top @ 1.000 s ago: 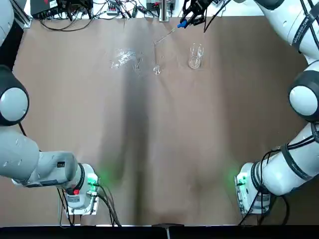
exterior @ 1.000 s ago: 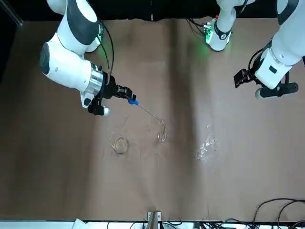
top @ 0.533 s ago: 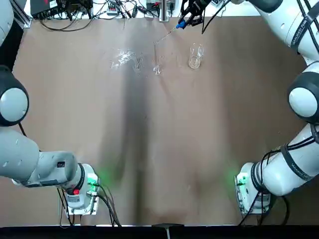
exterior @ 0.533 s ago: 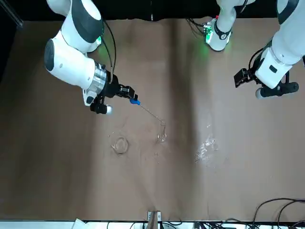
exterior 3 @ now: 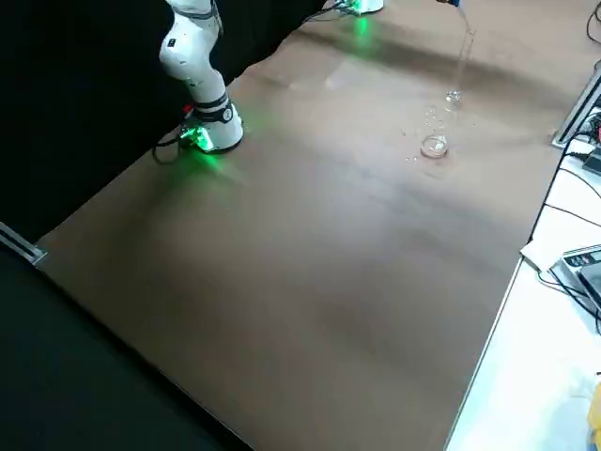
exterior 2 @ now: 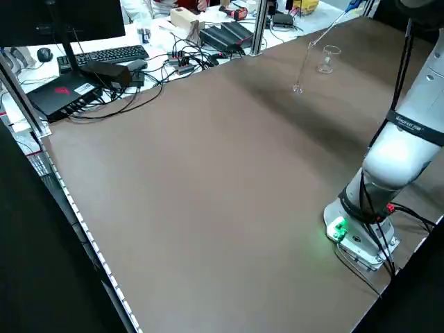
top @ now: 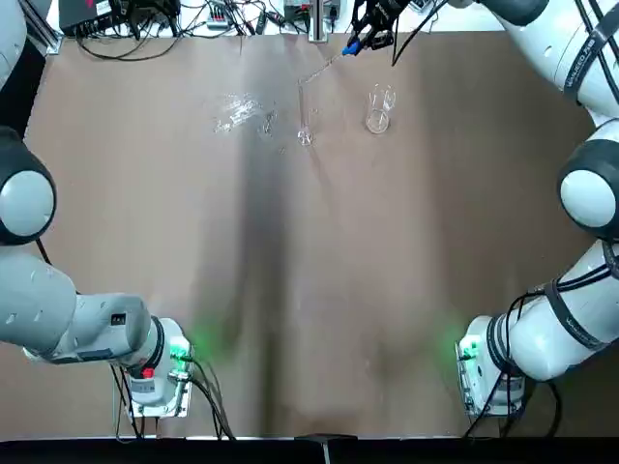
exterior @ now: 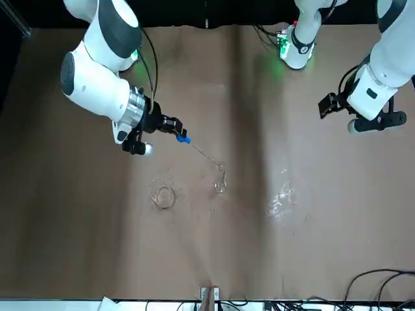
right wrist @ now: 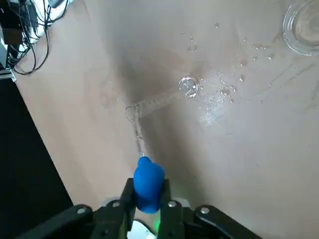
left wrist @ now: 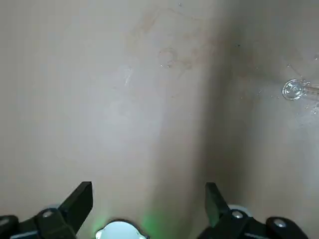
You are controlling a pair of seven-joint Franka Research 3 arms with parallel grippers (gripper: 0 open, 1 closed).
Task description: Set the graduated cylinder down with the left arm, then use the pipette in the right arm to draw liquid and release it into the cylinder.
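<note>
The graduated cylinder (top: 305, 111) stands upright on the brown table, free of both grippers; it also shows in the front view as the cylinder (exterior: 221, 178). My right gripper (top: 358, 39) is shut on the pipette's blue bulb (right wrist: 148, 181). It holds the pipette (exterior: 202, 153) slanted, with the tip at the cylinder's mouth (right wrist: 131, 113). I cannot make out liquid in the pipette stem or the cylinder. My left gripper (left wrist: 147, 196) is open and holds nothing. It hovers off to the robot's left, where the front view shows the left gripper (exterior: 375, 122).
A short clear beaker (top: 379, 108) stands to the robot's right of the cylinder. A glassy cluster (top: 237, 111) lies to its left. Droplets (right wrist: 219, 94) spot the table near the cylinder's foot. Cables and equipment (top: 193, 14) line the far edge.
My right gripper has shifted slightly with the pipette, whose tip stays at the cylinder's mouth. The left arm has not moved.
</note>
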